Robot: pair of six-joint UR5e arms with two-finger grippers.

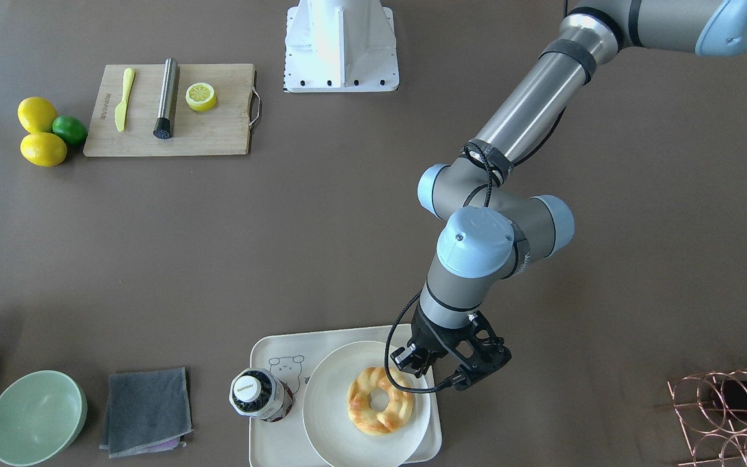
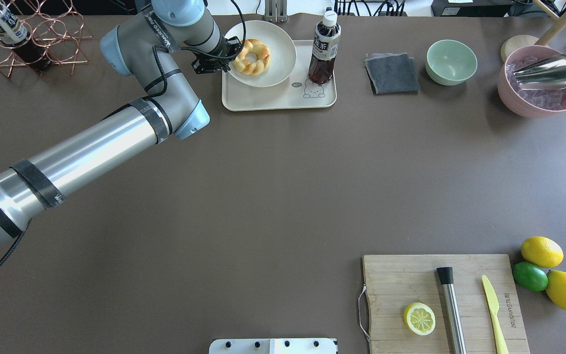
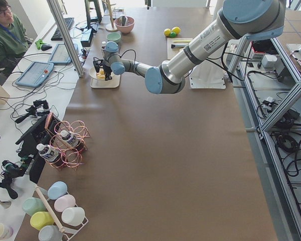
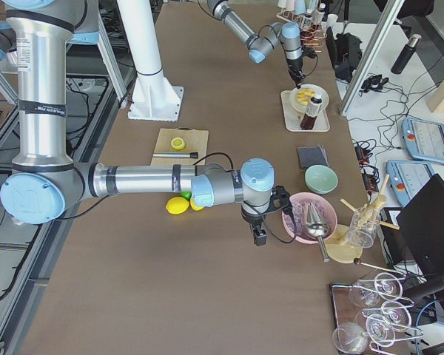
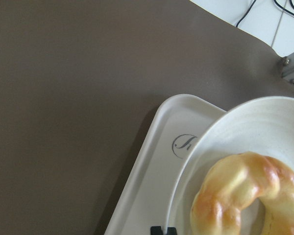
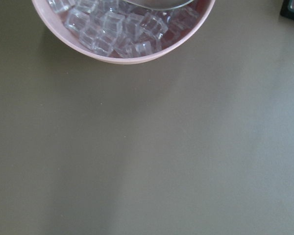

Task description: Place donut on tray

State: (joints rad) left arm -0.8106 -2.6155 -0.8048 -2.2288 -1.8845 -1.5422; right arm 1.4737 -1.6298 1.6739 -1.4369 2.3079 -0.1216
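Note:
The donut [image 1: 380,400] is a golden twisted ring lying on a round white plate [image 1: 334,428], which is held just above the cream tray [image 1: 270,350] with the bear drawing. It also shows in the overhead view [image 2: 252,56] and the left wrist view [image 5: 250,196]. My left gripper [image 1: 412,363] holds the plate's rim beside the donut. Its fingertips [image 5: 158,230] sit close together, shut. My right gripper [image 4: 257,237] shows in the exterior right view, next to the pink ice bowl [image 4: 308,217]. I cannot tell whether it is open or shut.
A tea bottle [image 2: 322,49] stands on the tray next to the plate. A grey cloth [image 2: 392,73], a green bowl [image 2: 451,61] and the pink ice bowl [image 2: 541,88] lie along the far edge. A copper wire rack [image 2: 32,34] stands behind my left arm.

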